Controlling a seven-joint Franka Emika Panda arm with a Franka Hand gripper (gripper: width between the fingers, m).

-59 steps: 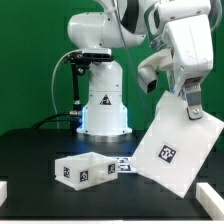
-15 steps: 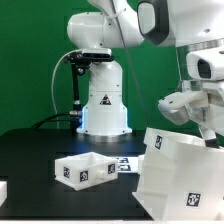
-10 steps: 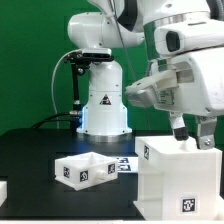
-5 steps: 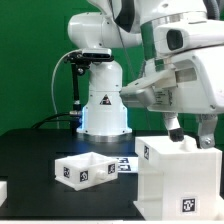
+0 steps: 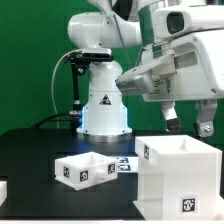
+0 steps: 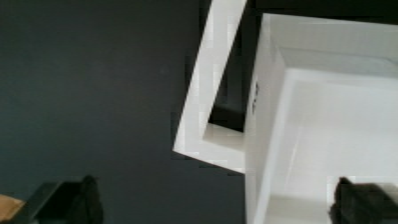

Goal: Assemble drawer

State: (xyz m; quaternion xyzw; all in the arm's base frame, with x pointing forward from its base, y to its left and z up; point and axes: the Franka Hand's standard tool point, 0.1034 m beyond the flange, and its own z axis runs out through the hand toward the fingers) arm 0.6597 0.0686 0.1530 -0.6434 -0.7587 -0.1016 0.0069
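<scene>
The drawer's large boxy housing (image 5: 176, 182) stands upright on the black table at the exterior view's right, open side up, with square tags on its faces. One small shallow tray (image 5: 88, 170) lies to its left. My gripper (image 5: 188, 122) hangs open just above the housing's top edge and touches nothing. In the wrist view the housing (image 6: 311, 120) fills the right side, with the dark fingertips (image 6: 71, 202) wide apart and nothing between them.
The marker board (image 5: 125, 163) lies flat between the tray and the housing. A white piece (image 5: 3, 190) shows at the table's front edge on the exterior view's left. The arm's white base (image 5: 100, 100) stands behind, against a green backdrop.
The housing, earlier held tilted in the air, now stands upright on the table. Over the last second my gripper has lifted a little above it with its jaws now wide.
</scene>
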